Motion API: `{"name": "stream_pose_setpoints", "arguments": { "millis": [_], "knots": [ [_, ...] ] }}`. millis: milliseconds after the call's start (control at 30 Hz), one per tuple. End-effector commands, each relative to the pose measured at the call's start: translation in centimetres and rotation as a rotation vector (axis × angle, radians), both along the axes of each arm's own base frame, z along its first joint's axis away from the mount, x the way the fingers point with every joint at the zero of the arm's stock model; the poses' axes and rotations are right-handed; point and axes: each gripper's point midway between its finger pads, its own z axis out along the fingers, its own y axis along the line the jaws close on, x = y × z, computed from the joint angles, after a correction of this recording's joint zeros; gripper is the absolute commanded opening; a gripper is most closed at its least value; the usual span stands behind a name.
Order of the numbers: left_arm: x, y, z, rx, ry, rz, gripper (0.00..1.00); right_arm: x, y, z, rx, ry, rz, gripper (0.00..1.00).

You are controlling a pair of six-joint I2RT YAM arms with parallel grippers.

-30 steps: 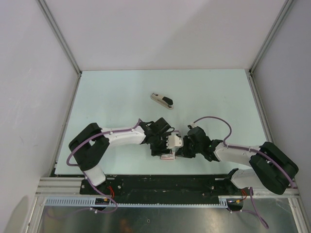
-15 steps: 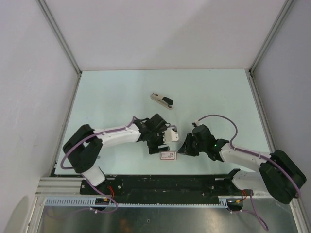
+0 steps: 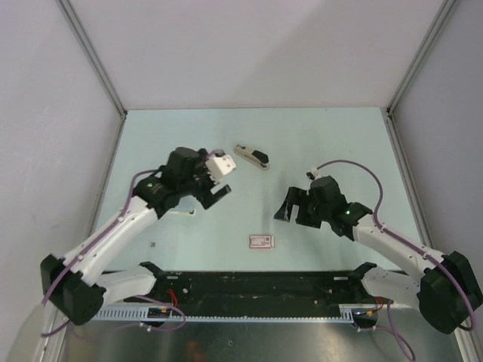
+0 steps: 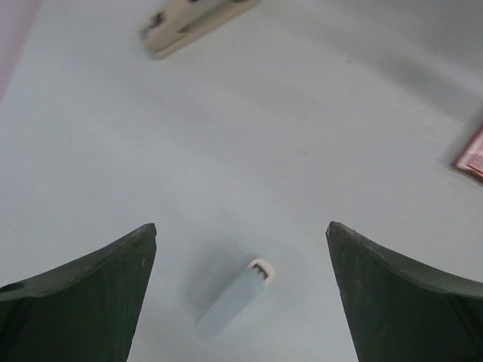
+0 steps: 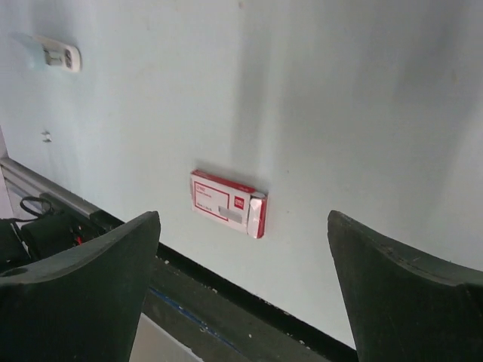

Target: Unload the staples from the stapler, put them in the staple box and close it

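Note:
The stapler, beige with a black upper part, lies flat at the middle back of the table; only its beige end shows at the top of the left wrist view. My left gripper hovers just in front and to the left of it, jaws open and holding nothing. A small pale blue-grey piece with a white end lies on the table below those jaws. My right gripper hangs open over the table right of centre, empty, apart from the stapler.
A flat red-and-white box lies near the front edge, one end flap ajar; its corner shows in the left wrist view. The pale piece and a tiny speck lie further left. White walls enclose the table.
Both grippers left the box at the front edge and opened wide. The left arm swung up and back toward the stapler; the right arm drew back to the right. The box stays on the table.

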Motion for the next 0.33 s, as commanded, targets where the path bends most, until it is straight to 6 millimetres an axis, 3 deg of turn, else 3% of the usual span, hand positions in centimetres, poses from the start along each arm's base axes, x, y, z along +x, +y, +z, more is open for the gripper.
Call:
{"name": "stream_pose_setpoints", "arguments": {
  "millis": [0,300],
  "knots": [
    [1.1,5.1,4.0,-0.065,-0.086,0.219,0.99,2.6,-1.1,3.8,-0.081,-0.119,0.01,0.99],
    [1.0,13.4,5.1,-0.182,-0.127,0.5,1.0,6.2,-3.3,9.2,-0.165,-0.25,-0.031,0.99]
  ]
}}
